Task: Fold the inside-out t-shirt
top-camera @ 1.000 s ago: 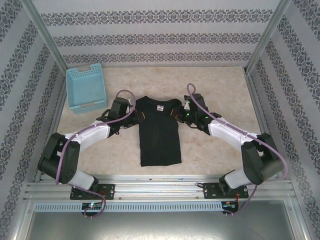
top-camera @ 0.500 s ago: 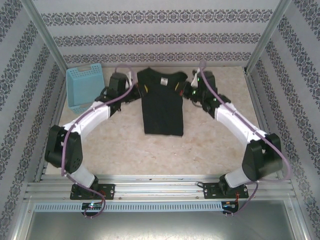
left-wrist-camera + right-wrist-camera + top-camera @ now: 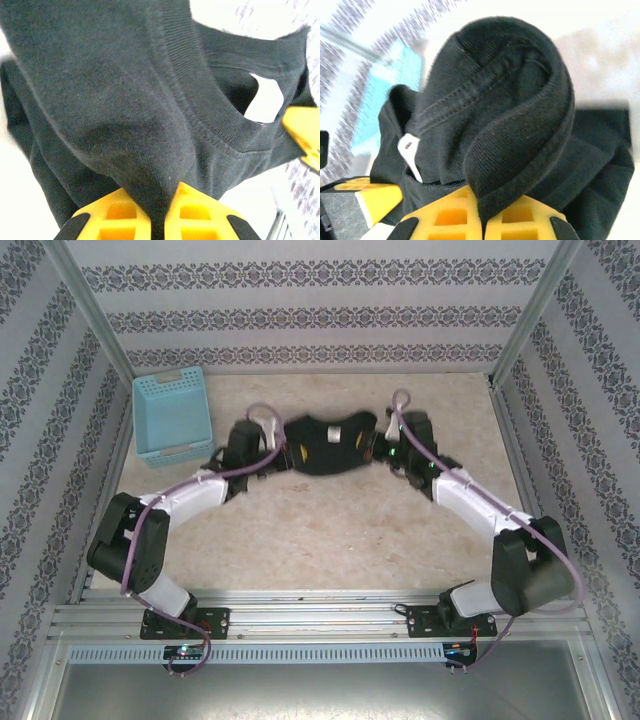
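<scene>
The inside-out t-shirt (image 3: pixel 330 443) shows in the top view as a short, dark, bunched band slung between my two grippers at the table's far middle. My left gripper (image 3: pixel 285 451) is shut on its left shoulder. In the left wrist view the yellow fingers (image 3: pixel 122 212) pinch a fold of black fabric (image 3: pixel 115 100) beside the ribbed collar, and the white neck tag (image 3: pixel 265 97) shows beyond. My right gripper (image 3: pixel 372 448) is shut on the right shoulder. Its fingers (image 3: pixel 447 217) clamp a rolled fold of the shirt (image 3: pixel 515 110), with the tag (image 3: pixel 410 150) at the left.
A light blue plastic basket (image 3: pixel 172 415) stands at the far left of the beige table (image 3: pixel 330 540), close to the left arm's elbow side. Patterned walls and metal posts close in the back and sides. Bare tabletop lies between the shirt and the arm bases.
Both grippers, still shut on the shoulders, went toward the far wall and came partway back. The shirt's long body no longer stretches toward me; it is now a short bunch.
</scene>
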Robot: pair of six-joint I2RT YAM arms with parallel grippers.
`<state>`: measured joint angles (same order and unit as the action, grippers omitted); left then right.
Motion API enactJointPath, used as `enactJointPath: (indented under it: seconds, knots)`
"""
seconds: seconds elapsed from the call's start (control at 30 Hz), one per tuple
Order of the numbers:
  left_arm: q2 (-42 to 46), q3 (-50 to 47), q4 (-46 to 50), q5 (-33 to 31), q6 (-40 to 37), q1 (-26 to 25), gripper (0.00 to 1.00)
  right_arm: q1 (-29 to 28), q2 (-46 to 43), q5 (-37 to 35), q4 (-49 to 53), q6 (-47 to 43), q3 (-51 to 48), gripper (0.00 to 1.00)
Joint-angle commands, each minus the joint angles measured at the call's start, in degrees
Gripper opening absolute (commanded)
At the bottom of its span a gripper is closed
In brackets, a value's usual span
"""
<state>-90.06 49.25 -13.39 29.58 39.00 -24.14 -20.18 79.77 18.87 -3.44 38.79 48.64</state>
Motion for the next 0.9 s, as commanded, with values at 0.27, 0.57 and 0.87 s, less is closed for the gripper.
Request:
enactJointPath:
  seconds: [0.27,0.57,0.87]
  knots:
    - [13.9,-11.3,-1.2,-4.6,-2.0,-6.5,0.00,-5.5,-19.2,-6.8,1.4,1.7,-17.0,0.00]
    - [4.3,-2.9,0.8,-13.4,-4.4,-5.4,0.00,-2.4,-4.8,-6.6,1.4,-2.4,-4.8,0.00]
    - [-3.7,-0.5,0.5,-11.4,-4.0,-5.0,0.00,-2.1,3.2,-11.0,1.9,-3.0,-3.1,0.00]
